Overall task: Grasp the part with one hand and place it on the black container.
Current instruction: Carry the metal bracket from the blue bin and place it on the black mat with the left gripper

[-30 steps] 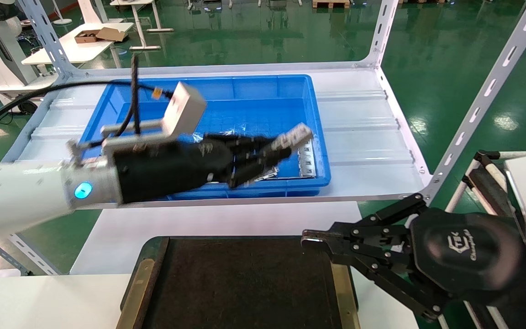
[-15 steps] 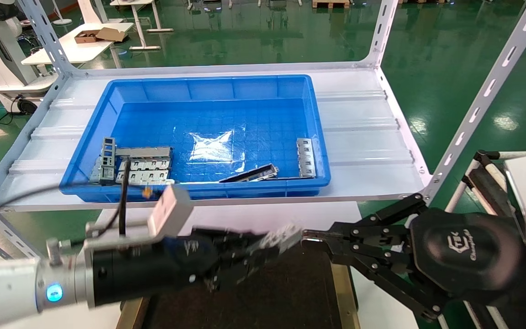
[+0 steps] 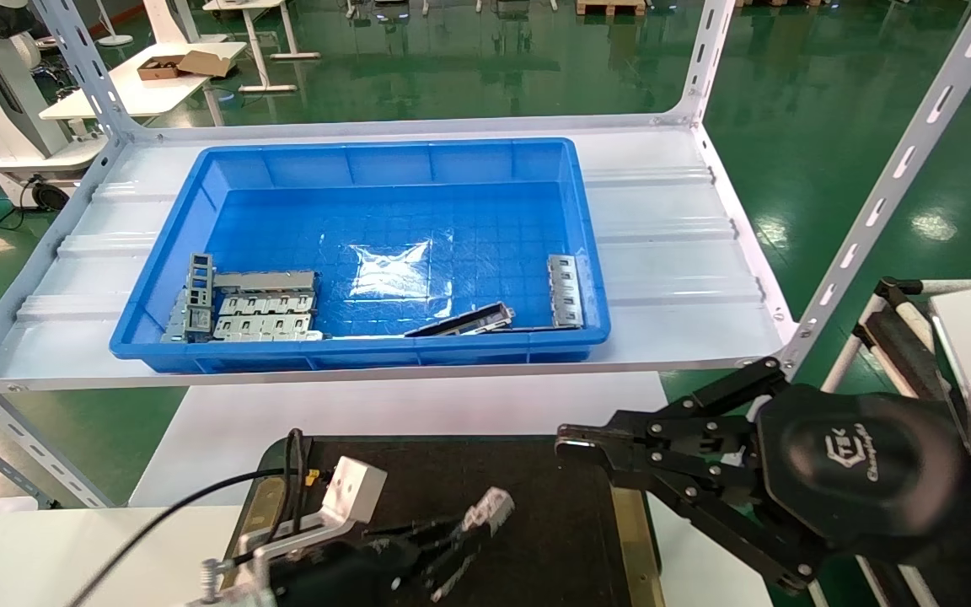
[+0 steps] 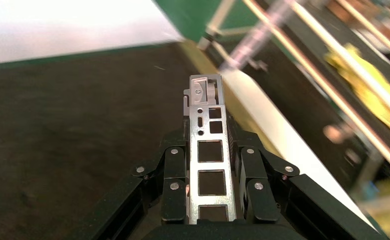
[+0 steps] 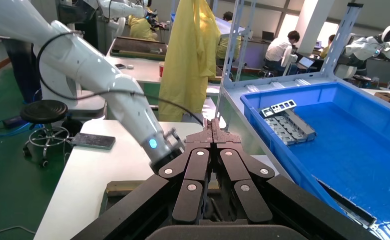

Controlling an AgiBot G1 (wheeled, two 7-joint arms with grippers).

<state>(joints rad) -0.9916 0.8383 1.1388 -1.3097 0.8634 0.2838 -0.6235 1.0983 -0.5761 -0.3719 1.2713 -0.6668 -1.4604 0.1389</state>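
Left wrist view shows the left gripper (image 4: 210, 200) pinching the narrow silver cut-out part (image 4: 209, 160) lengthwise, flat above the matte black container (image 4: 72, 130), seemingly ready for laying down.

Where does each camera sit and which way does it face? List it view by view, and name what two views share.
Head view: on the head, looking forward and down at the blue bin and black container; shows the left end effector holding the part and the right end effector beside the tray.
Left wrist view: on the left wrist, looking along its fingers clamping the part over the black container.
Right wrist view: on the right wrist, looking past its shut end effector at the blue bin.
Shared: head and left wrist views show the held part.
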